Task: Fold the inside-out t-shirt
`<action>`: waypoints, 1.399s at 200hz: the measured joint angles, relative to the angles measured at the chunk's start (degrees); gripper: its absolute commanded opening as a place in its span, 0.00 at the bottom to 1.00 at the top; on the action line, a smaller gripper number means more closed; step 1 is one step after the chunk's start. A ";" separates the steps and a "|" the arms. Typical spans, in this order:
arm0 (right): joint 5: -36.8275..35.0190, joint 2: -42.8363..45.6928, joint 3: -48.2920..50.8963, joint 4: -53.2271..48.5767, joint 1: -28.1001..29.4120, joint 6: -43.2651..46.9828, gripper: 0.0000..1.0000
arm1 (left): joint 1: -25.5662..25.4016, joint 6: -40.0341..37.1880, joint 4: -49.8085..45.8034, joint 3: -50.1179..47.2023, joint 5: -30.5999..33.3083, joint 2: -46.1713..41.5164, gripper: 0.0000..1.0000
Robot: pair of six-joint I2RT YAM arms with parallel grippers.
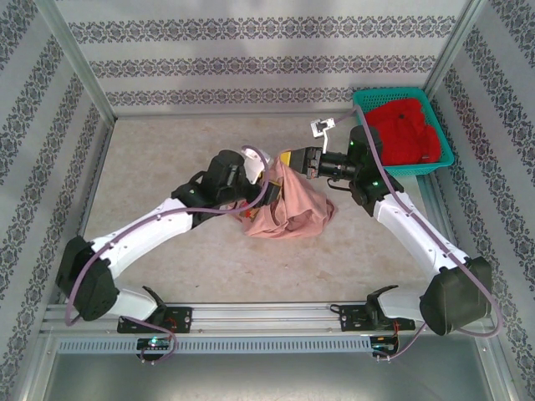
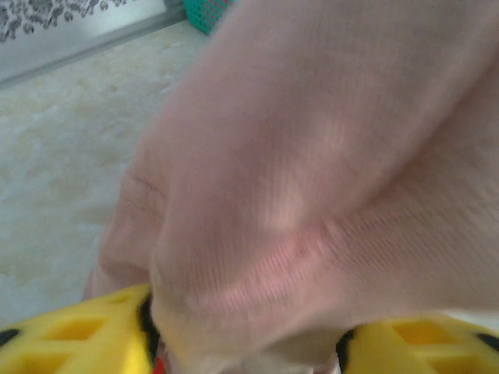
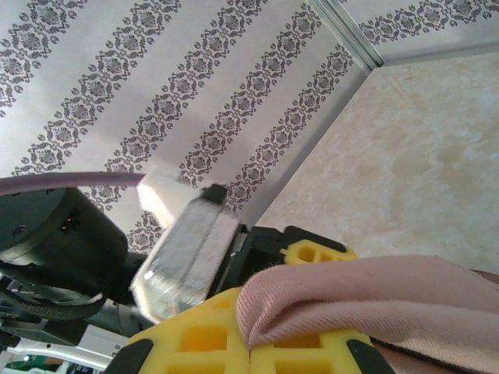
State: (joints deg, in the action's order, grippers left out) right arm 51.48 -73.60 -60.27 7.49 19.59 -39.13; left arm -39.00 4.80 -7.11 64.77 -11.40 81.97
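The inside-out t-shirt point(image 1: 291, 207) is a salmon-pink bundle hanging in a bunch at mid-table, its lower part resting on the surface. My right gripper point(image 1: 290, 160) holds its top edge from the right. In the right wrist view the yellow fingers point(image 3: 195, 343) are pressed together on a fold of the pink cloth point(image 3: 366, 300). My left gripper point(image 1: 269, 190) is against the shirt's left side. In the left wrist view its yellow fingers point(image 2: 78, 339) stand apart at the bottom edge, with blurred pink cloth point(image 2: 312, 171) bulging through the gap.
A teal basket point(image 1: 444, 152) holding a bright red garment point(image 1: 407, 134) stands at the back right, close behind the right arm. Patterned walls and metal rails enclose the beige table point(image 1: 167, 142). A small white camera bracket is fixed near the right wrist.
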 measured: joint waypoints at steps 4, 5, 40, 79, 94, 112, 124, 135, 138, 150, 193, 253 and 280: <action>0.00 0.00 0.00 -0.17 0.00 0.02 0.00 | 0.00 -0.11 0.20 0.28 0.33 0.48 0.27; 0.00 0.00 0.00 -0.20 0.00 0.02 0.00 | 0.00 -0.22 0.31 0.39 0.39 0.68 0.25; -7.08 -0.98 -4.63 -11.78 -1.16 4.74 0.26 | 0.81 4.15 1.20 2.84 0.17 1.84 0.00; -30.12 -1.51 -14.51 -26.62 2.73 18.43 0.48 | 5.62 20.13 0.20 4.79 -1.22 -3.04 0.00; -34.07 2.27 -11.04 -27.02 6.80 22.47 0.50 | 6.19 24.09 -0.11 5.66 -0.44 -5.03 0.00; -35.26 8.11 -3.93 -27.30 11.26 25.99 0.54 | 6.12 27.04 -0.33 5.77 -0.11 -7.23 0.00; -35.71 10.69 0.33 -27.41 13.57 27.87 0.61 | 6.12 27.89 -0.59 5.77 0.11 -8.07 0.00; -36.15 11.45 3.41 -27.41 14.80 29.07 0.66 | 6.12 28.35 -1.11 5.77 0.37 -8.52 0.00; -36.30 11.43 4.04 -27.41 14.95 29.57 0.66 | 6.12 28.44 -1.27 5.77 0.44 -8.59 0.00; -37.77 10.67 6.60 -26.97 15.19 31.04 0.67 | 6.12 28.50 -1.92 5.77 0.74 -8.72 0.00; -42.88 4.13 12.00 -22.86 14.32 34.80 0.53 | 6.12 28.50 -3.48 5.77 1.38 -8.92 0.00; -34.56 4.37 11.26 -19.85 2.16 33.44 0.00 | 10.84 28.44 -4.13 5.27 0.28 -11.50 0.00; -31.54 12.81 0.96 -25.27 -7.28 31.87 0.00 | 12.13 28.13 -2.32 7.91 -3.23 -7.91 0.00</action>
State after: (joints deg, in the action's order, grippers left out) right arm 19.94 -60.80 -59.31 -17.78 12.32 -7.27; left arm -26.87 32.93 -9.43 72.69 -14.63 74.06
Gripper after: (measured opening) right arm 0.070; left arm 0.060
